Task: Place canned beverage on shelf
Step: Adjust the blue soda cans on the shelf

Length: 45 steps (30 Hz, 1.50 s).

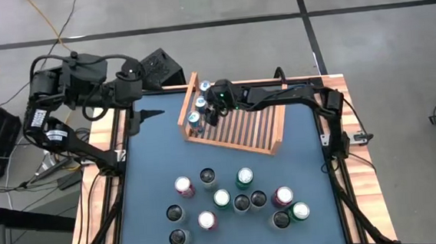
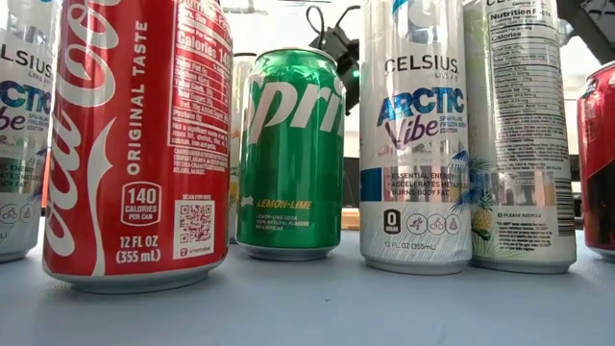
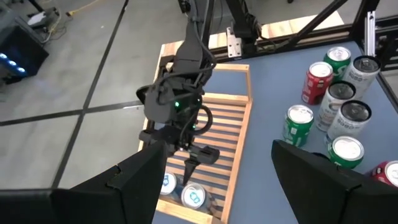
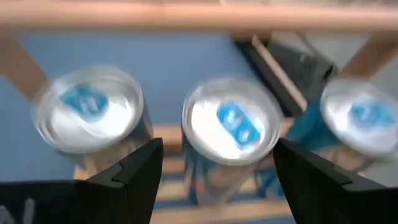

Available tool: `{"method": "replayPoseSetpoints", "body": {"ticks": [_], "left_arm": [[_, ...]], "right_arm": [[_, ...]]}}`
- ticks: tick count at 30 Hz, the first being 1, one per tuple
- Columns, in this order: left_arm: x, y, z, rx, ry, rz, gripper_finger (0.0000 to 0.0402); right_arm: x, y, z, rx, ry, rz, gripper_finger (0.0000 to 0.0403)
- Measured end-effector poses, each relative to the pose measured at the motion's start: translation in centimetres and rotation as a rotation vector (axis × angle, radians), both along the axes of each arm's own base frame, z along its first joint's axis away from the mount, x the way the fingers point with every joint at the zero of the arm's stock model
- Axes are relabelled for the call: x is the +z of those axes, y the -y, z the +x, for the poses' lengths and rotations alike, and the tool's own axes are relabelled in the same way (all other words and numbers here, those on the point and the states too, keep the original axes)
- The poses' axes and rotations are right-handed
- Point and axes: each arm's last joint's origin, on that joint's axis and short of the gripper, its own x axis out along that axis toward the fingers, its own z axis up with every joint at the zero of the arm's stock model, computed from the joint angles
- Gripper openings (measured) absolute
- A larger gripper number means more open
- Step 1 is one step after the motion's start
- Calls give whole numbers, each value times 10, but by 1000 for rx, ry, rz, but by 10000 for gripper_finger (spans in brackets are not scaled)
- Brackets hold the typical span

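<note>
Right tool (image 1: 211,116) above shelf (image 1: 238,128) cans

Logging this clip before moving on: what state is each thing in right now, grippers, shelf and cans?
right gripper: open, above the middle can, holding nothing.
left gripper: open, empty, off the shelf's left side.
shelf: flat on the table, mostly unfilled.
three cans on the shelf: upright, in a row along its left side board.
cans on the table: upright, clustered, untouched.

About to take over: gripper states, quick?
Left gripper: open, empty.
Right gripper: open, empty, above blue-tabbed silver cans on light-brown wooden shelf.
</note>
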Motion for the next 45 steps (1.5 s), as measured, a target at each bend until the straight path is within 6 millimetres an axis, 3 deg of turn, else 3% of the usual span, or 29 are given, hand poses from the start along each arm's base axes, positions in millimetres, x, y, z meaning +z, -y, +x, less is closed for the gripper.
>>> {"method": "replayPoseSetpoints", "body": {"ticks": [22, 28, 36, 45], "left_arm": [[-2, 0, -1, -1, -21, -2, 279], [-2, 0, -2, 3, -27, -8, 279], [-2, 0, -2, 11, -23, -23, 279], [-2, 0, -2, 11, -22, -24, 279]], "right_arm": [[-3, -5, 1, -34, 13, 63, 291], [-23, -1, 8, -37, 0, 75, 291], [-25, -6, 13, -30, 1, 28, 290], [-29, -4, 9, -116, -34, 66, 258]]}}
